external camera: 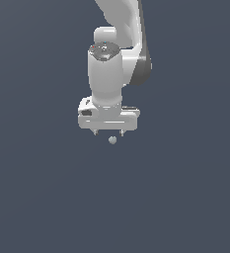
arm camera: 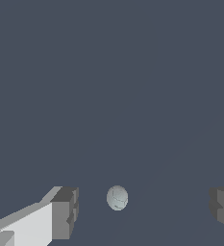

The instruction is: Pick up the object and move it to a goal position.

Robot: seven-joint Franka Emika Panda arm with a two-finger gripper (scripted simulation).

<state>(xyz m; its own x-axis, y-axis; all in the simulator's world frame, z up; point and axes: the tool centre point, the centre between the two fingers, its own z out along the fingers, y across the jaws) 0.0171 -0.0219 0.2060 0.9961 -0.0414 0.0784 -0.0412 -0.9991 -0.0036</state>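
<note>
both views show ball (arm camera: pixel 117 198) lying untouched between wide-spread jaws.

The ball (arm camera: pixel 117 198) is showing matte pale grey-blue, faintly mottled. The tool (external camera: pixel 108 132) is looking like smooth white plastic, softly glossy, while its pads (arm camera: pixel 68 211) are reading dull dark grey.
</note>
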